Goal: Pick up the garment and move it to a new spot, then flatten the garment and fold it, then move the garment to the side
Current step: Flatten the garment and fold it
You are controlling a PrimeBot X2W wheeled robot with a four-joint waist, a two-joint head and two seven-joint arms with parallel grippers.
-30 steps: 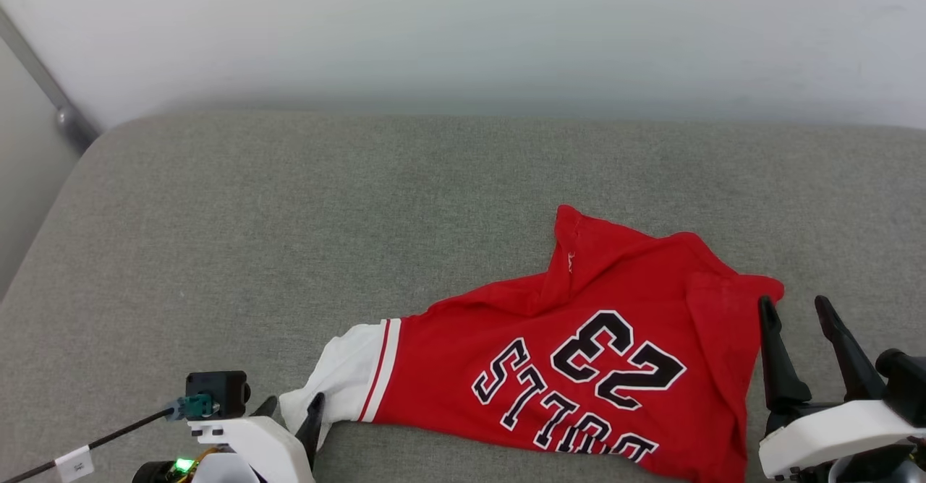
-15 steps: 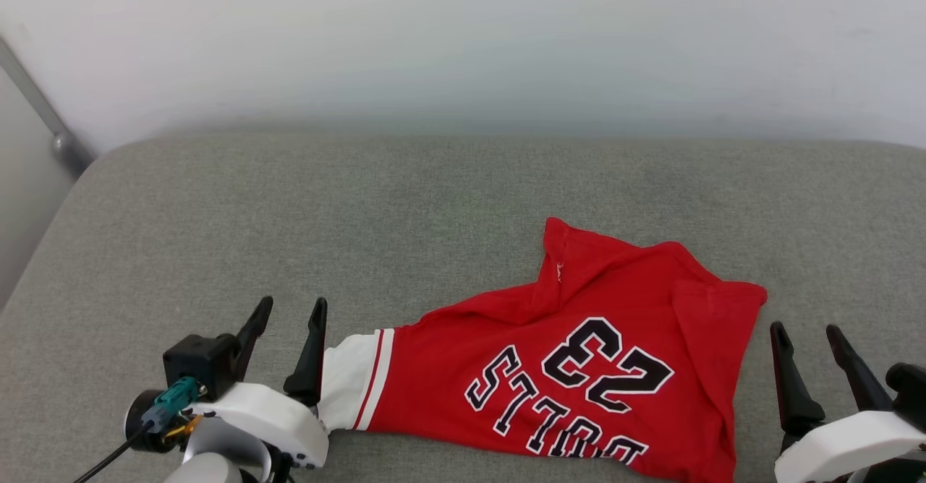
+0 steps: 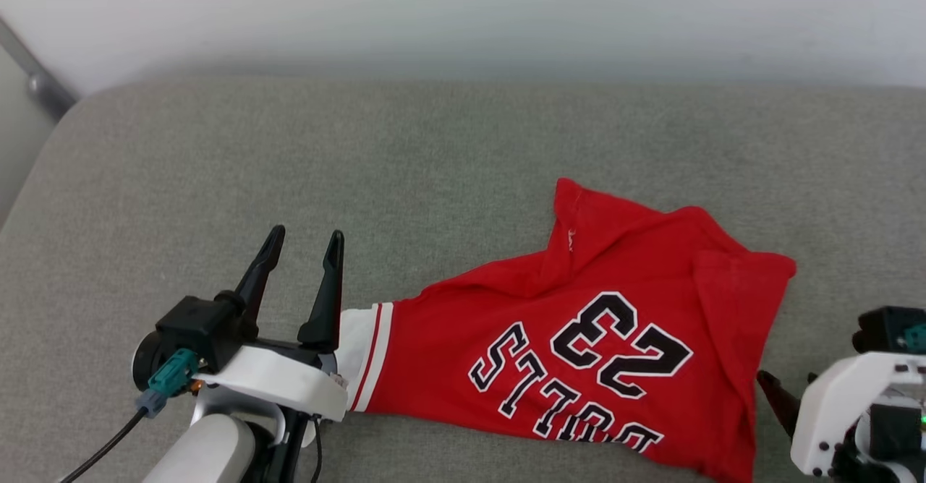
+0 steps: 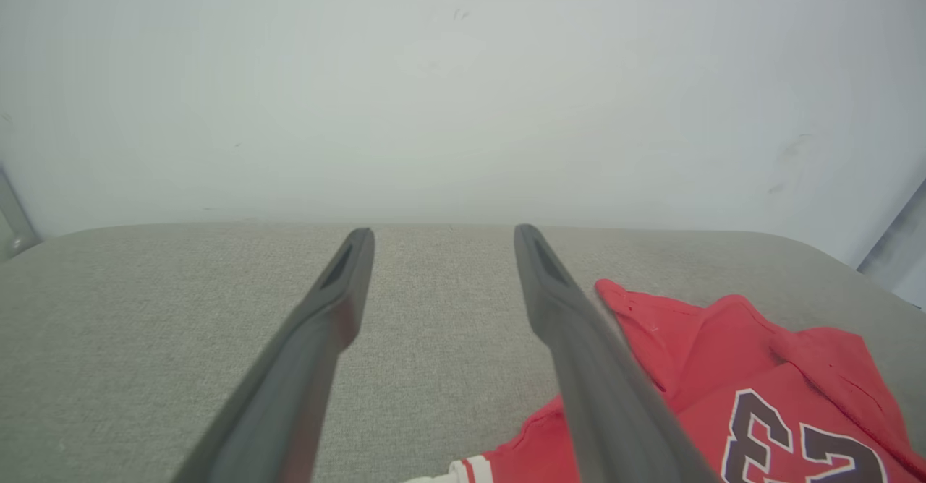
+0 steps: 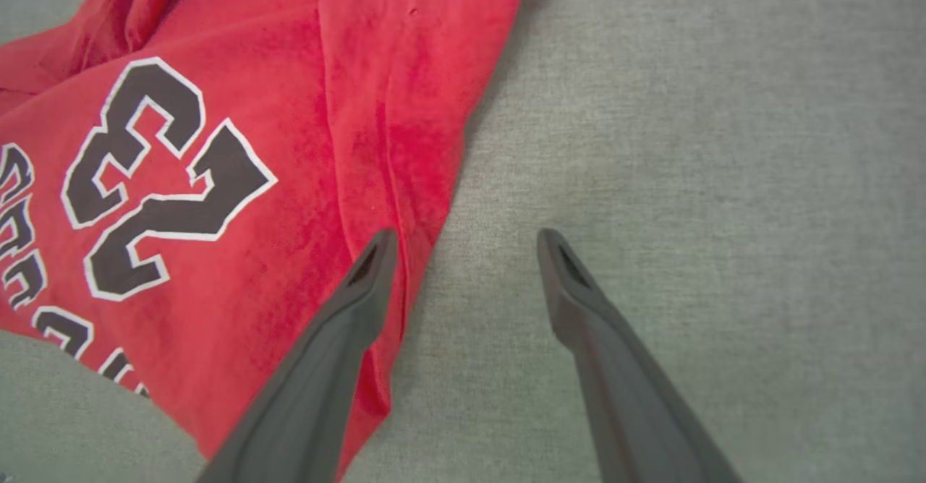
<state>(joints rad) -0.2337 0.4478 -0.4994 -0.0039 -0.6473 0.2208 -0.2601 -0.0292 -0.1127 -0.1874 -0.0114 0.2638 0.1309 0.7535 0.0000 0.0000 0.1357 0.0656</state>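
Garment: the garment point(image 3: 579, 338) lies rumpled, lettering up, on the grey cushion point(image 3: 289, 165), right of centre.
Progress: probably still flattening, since its right side is lapped over and the top is bunched; folding and moving aside remain.
Left gripper point(image 3: 307, 233): spread wide, empty, raised beside the white sleeve point(image 3: 358, 345).
Right gripper point(image 5: 466, 236): spread wide, empty, one finger over the garment's right edge.
Change: a second ago the left fingers sat low at the sleeve; now they stand clear.

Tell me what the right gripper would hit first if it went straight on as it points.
Probably the edge of the garment on one side, the grey cushion on the other; depth is unclear.
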